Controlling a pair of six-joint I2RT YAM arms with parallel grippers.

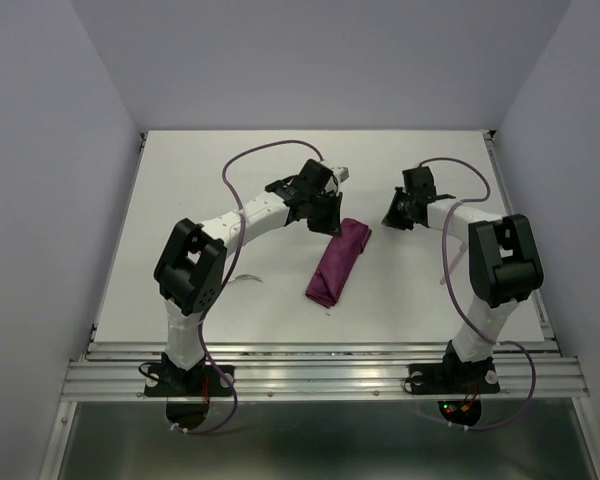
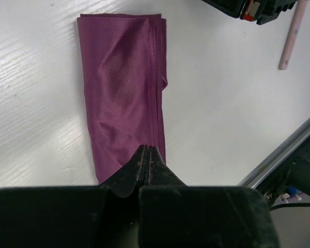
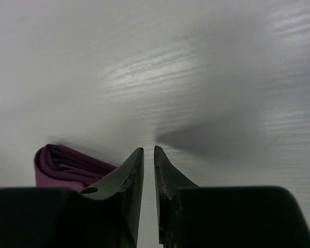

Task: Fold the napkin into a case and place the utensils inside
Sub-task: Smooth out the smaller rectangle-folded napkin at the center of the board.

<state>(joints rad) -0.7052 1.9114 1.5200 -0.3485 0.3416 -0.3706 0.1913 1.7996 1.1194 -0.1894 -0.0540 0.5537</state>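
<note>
The napkin (image 1: 338,262) lies folded into a narrow burgundy case in the middle of the table, slanting from far right to near left. In the left wrist view the napkin (image 2: 125,88) stretches away from my left gripper (image 2: 146,149), which is shut with its tips over the cloth's far end. From above, the left gripper (image 1: 332,224) sits at that end. My right gripper (image 1: 394,220) hovers just right of it, its jaws a narrow gap apart with nothing between them (image 3: 149,150); the napkin's layered end (image 3: 67,166) shows to its left. One utensil with a pale pink handle (image 2: 292,36) lies on the table (image 1: 246,279) right of the napkin.
The white table (image 1: 420,300) is walled by pale panels on three sides. A metal rail (image 1: 320,375) runs along the near edge by both arm bases. Purple cables (image 1: 250,160) loop over the arms.
</note>
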